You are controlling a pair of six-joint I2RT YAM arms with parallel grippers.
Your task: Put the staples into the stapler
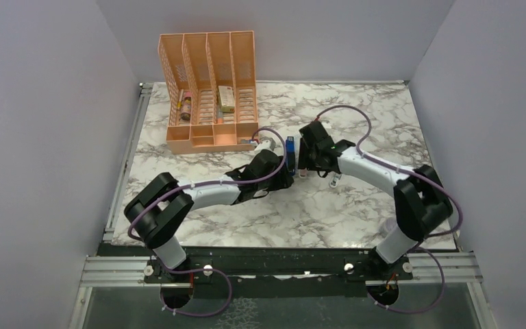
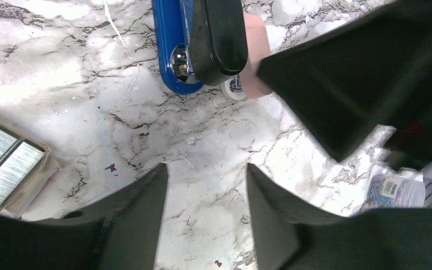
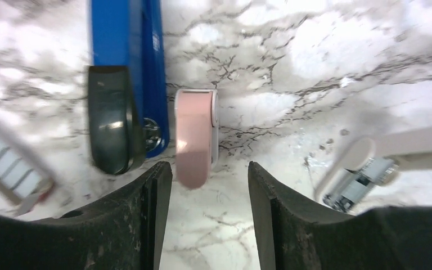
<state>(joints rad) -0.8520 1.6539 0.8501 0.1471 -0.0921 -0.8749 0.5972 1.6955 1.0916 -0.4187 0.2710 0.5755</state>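
Stapler (image 2: 202,45) lay on the tabletop (image 2: 62,67) between the two arms, black top arm apparently closed over the base. Staples (image 2: 5,169) sat in their tray nearby. Left fingers (image 2: 146,208) and right fingers (image 3: 152,214) stood apart, holding nothing

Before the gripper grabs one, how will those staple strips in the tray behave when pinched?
The staples look like thin flat rows, so a strip probably stays stiff but may snap if bent. Shiny metal suggests they could slip in a pinch.

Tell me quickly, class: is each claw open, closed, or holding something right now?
Left claw: open, holding nothing.
Right claw: open, holding nothing.
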